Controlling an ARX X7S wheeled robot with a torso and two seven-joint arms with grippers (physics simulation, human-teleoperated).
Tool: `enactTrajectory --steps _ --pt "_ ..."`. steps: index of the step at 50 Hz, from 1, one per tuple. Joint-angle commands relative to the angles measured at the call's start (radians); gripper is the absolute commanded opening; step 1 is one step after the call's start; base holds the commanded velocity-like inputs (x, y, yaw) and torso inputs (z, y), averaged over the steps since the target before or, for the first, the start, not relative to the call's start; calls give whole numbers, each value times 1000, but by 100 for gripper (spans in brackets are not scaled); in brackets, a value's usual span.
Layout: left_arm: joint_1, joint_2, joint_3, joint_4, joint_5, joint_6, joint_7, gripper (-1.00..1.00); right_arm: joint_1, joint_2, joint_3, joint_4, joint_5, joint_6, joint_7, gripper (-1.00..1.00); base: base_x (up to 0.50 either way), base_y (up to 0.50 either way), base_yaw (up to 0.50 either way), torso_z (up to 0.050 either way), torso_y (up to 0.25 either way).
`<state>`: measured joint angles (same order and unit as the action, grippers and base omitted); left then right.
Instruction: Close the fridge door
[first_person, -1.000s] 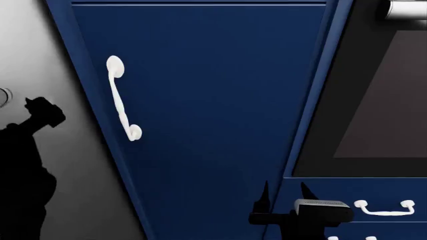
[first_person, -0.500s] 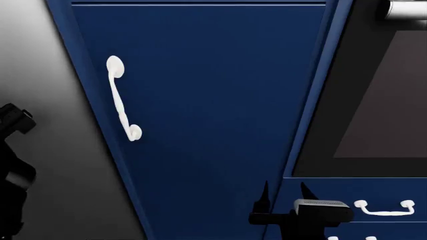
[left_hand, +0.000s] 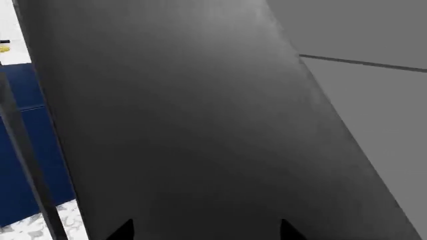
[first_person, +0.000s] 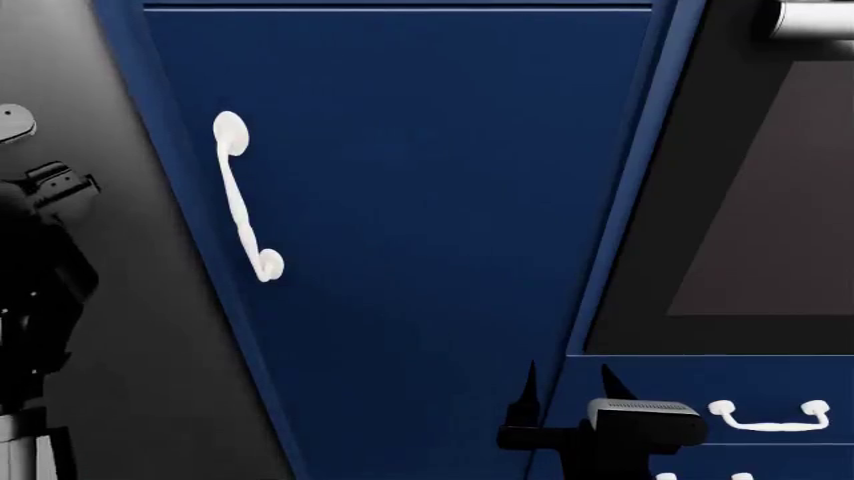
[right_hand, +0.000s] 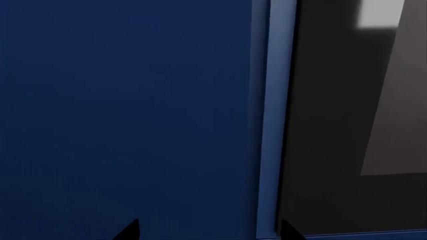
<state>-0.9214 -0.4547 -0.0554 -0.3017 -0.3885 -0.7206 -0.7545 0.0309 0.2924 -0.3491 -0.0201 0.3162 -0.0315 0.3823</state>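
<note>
The fridge door (first_person: 94, 330) fills the left edge of the head view as a glossy black panel, just beside the navy cabinet door (first_person: 427, 230) with its white handle (first_person: 244, 195); in the left wrist view its dark outer face (left_hand: 200, 130) takes up nearly the whole picture, so the left tool (left_hand: 205, 231) sits very close to it, tips spread wide and holding nothing. Whether the tips actually touch the panel I cannot tell. The step in hand looks like the push: it is best done with a flat, steady press square to the face, kept away from the hinge side so the door swings easily and the arm does not slide off the slick surface. The right tool (first_person: 567, 385) hangs low by the cabinet's edge, also spread and empty, well apart from the door. No white lining or shelf bins show, but the door still stands well open.
</note>
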Motion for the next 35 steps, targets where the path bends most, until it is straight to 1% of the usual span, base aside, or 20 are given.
enactTrajectory --steps 1,6,12,18,22,24,27,29,35 --pt "-161 66 155 -141 -21 72 135 100 -2 2 -4 -11 2 9 9 100 0 0 0 0 0" --pt "-180 84 169 -166 -26 92 168 100 -2 4 -5 -16 3 13 12 100 0 0 0 0 0" --pt "-181 87 175 -184 -28 110 189 100 -2 5 -7 -19 4 17 16 100 0 0 0 0 0" --pt "-156 83 167 -166 -32 112 180 100 0 6 -8 -18 6 17 17 100 0 0 0 0 0" --pt "-108 79 141 -147 -37 138 157 100 0 7 -8 -17 7 15 17 100 0 0 0 0 0" --pt "-54 81 113 -106 -34 185 123 100 1 7 -9 -16 8 14 16 100 0 0 0 0 0" --pt "114 80 66 57 -11 288 40 100 2 7 -9 -12 10 11 15 100 0 0 0 0 0" --pt "251 90 14 178 -26 349 3 100 3 7 -10 -11 9 10 15 100 0 0 0 0 0" --pt "561 90 -57 446 -56 432 -21 100 4 9 -13 -9 8 11 16 100 0 0 0 0 0"
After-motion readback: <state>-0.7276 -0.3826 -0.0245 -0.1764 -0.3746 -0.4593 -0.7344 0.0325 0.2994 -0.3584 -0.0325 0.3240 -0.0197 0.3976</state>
